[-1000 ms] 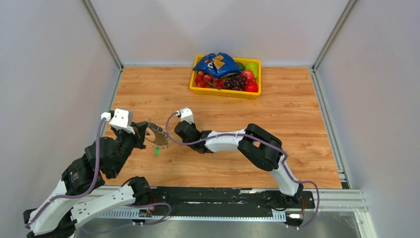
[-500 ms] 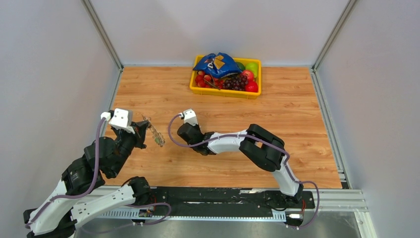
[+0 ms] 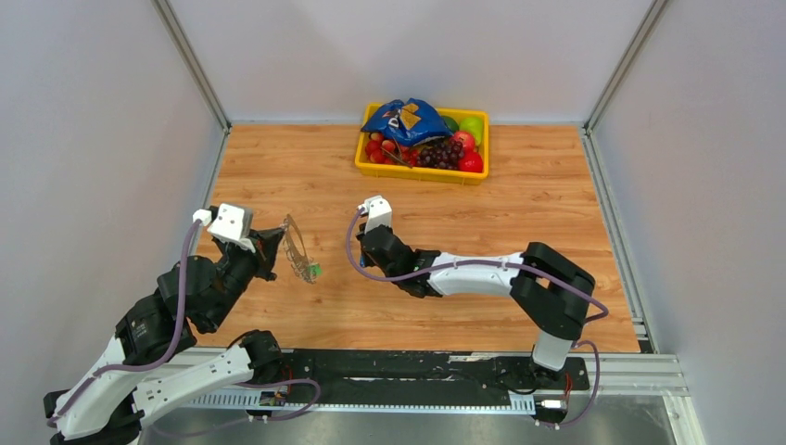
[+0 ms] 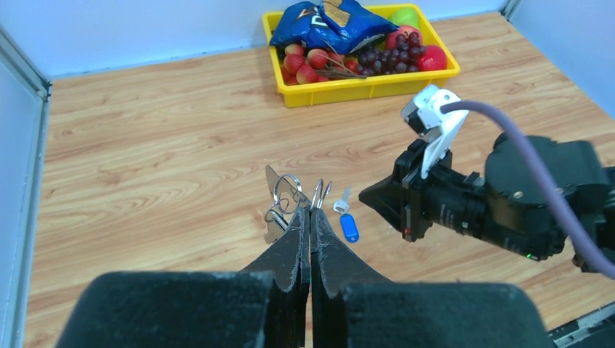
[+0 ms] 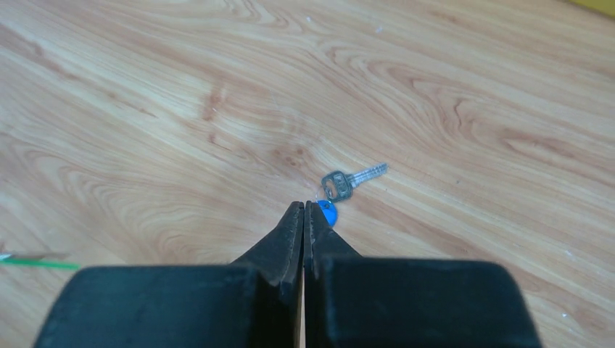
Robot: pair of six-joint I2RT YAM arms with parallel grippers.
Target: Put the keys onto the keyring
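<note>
Near left, left gripper [image 4: 310, 214] with fingers pinching thin metal keyring [image 4: 288, 190], held upright over wooden table [image 3: 519, 232]. Beside it, right gripper [image 5: 304, 206] with fingers pressed together, empty, just above small blue-tagged key [image 5: 341, 185] lying flat. Probably light, stiff, slippery; best pinched by tag. Far back, yellow fruit tray [image 3: 422, 171].

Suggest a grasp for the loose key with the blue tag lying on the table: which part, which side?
Likely the blue tag: it is broader than the thin key, which lies flat on the table with little to pinch. Come straight down, jaws across the tag's narrow width. The right gripper sits shut beside it, so it should open first.
</note>
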